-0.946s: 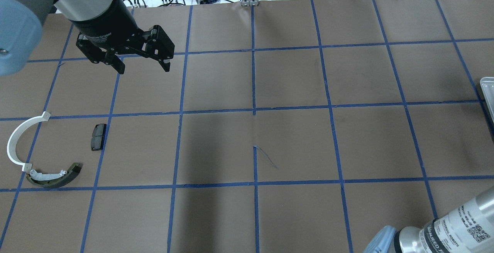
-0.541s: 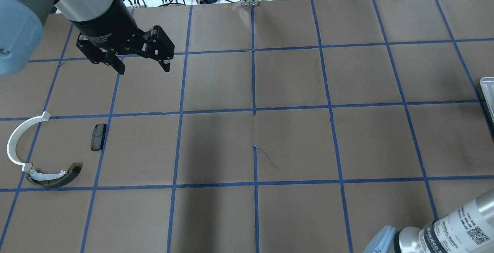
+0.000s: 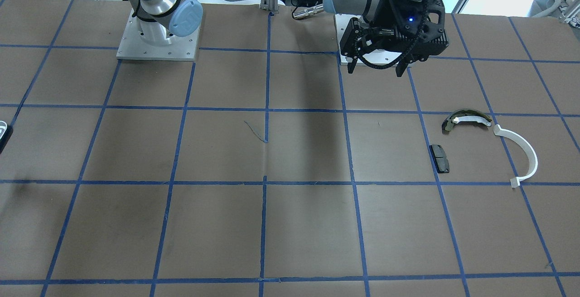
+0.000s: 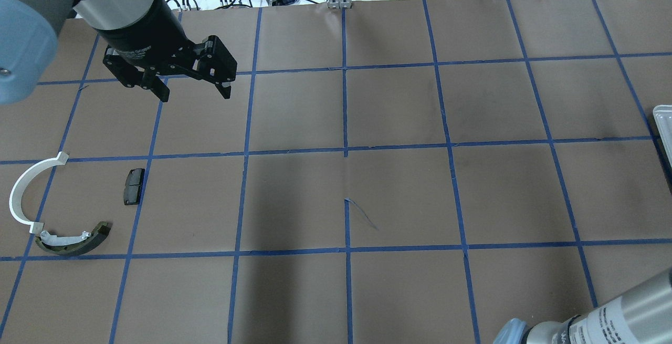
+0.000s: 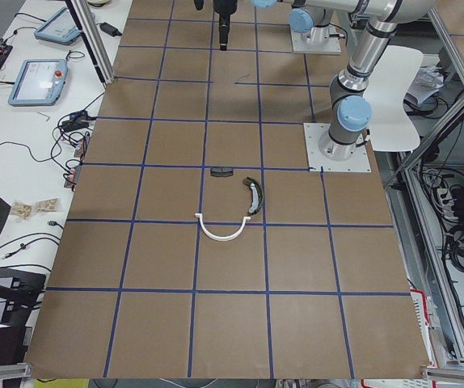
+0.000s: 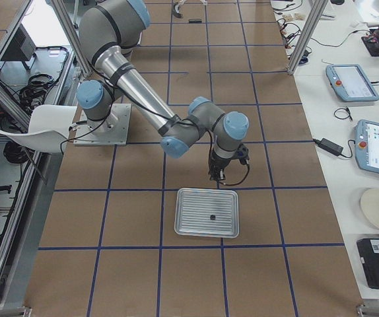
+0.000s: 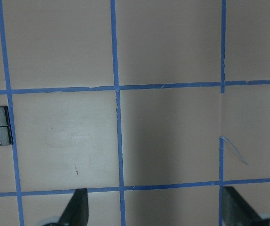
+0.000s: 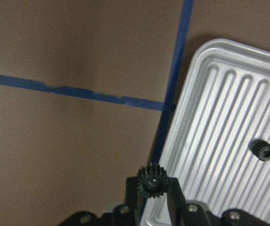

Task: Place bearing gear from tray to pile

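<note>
- Front-facing: left claw [image 3: 375, 71] hangs over the surface with its jaws apart and empty. The pile lies nearer the camera and to the right: brake shoe [image 3: 466, 118] and white arc [image 3: 525, 154] touching end to end, black pad [image 3: 440, 158] apart from the others.
- Overhead: pile at near left; only the tray [image 4: 664, 123] rim shows at the right edge.
- Left end: pile mid-surface, nothing added to it.
- Right end: right claw [image 6: 217, 175] just beside the tray's far rim.
- Left wrist: fingers [image 7: 76, 207] spread wide; black pad at left edge.
- Right wrist: right claw [image 8: 152, 187] clamped on the bearing gear [image 8: 152, 179], just off the tray rim. A second gear [image 8: 265, 150] lies in the tray.
- Handling, as judged: small, stiff and light. The teeth give the pads bite, but it could twist or roll. Hold it centred across the teeth and release it low.
</note>
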`<state>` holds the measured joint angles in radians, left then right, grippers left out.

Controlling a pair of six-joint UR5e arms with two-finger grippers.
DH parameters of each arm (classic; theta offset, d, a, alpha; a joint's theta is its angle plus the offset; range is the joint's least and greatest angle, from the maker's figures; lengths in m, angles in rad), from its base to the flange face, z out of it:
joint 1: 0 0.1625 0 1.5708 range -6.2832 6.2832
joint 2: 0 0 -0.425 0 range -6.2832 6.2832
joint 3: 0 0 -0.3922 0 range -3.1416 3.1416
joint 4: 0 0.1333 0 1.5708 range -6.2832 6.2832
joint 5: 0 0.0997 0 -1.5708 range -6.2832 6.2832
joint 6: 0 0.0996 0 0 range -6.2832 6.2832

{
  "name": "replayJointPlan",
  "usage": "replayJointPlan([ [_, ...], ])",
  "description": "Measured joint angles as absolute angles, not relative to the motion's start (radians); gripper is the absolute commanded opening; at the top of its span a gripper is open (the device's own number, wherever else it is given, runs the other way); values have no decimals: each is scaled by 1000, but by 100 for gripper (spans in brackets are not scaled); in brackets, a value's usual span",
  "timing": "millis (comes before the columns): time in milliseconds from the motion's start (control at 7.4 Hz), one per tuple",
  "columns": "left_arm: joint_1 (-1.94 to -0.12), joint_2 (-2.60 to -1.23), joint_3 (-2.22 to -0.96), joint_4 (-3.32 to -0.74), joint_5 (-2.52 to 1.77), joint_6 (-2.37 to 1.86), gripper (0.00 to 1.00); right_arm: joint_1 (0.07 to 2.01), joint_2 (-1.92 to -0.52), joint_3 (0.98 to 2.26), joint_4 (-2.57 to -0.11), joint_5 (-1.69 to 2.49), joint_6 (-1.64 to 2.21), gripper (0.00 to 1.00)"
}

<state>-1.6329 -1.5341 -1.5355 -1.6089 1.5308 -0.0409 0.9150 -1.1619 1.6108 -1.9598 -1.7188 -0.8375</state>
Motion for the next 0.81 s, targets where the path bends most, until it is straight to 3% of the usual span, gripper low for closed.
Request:
replayJointPlan([
  [811,-1632,-1534,-1536,-1609,1531,-41,100,1562,-1189,1658,-1950,-1467,29,0],
])
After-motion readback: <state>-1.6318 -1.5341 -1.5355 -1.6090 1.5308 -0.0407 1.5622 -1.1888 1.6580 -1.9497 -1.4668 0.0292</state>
